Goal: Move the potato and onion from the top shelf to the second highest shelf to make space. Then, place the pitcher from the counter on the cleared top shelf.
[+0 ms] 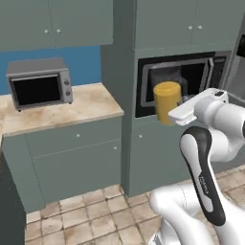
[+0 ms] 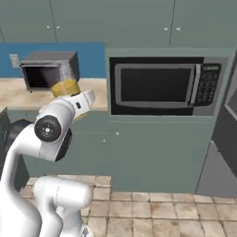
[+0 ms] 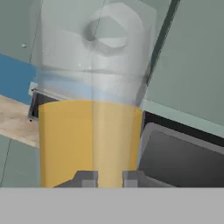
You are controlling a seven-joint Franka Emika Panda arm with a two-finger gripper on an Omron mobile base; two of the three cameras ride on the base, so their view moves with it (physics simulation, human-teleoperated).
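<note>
The gripper (image 3: 110,178) is clenched on the pitcher (image 3: 89,131), its two dark finger tips being seen closed around the clear handle in front of the orange-yellow liquid. The pitcher is held upright, with the pale bluish top above the liquid line, which is judged to be deliberate so that nothing is spilled while it is carried. In the left base view the pitcher (image 1: 167,101) is seen lifted in the air at the end of the white arm (image 1: 206,158), in front of the built-in microwave (image 1: 179,79) and well clear of the counter (image 1: 72,107), so it is no longer resting on the worktop. In the right base view only the upper yellow part of the pitcher (image 2: 66,87) is shown above the arm's wrist, with the toaster oven (image 2: 48,69) behind it on the counter (image 2: 14,95). The height of the hold is judged to suit travel rather than placement, since no fridge interior, top shelf, potato or onion can be made out from here. The carry toward the fridge is therefore taken to be the step in hand, and a steady, level hold is what the remaining move would call for.
</note>
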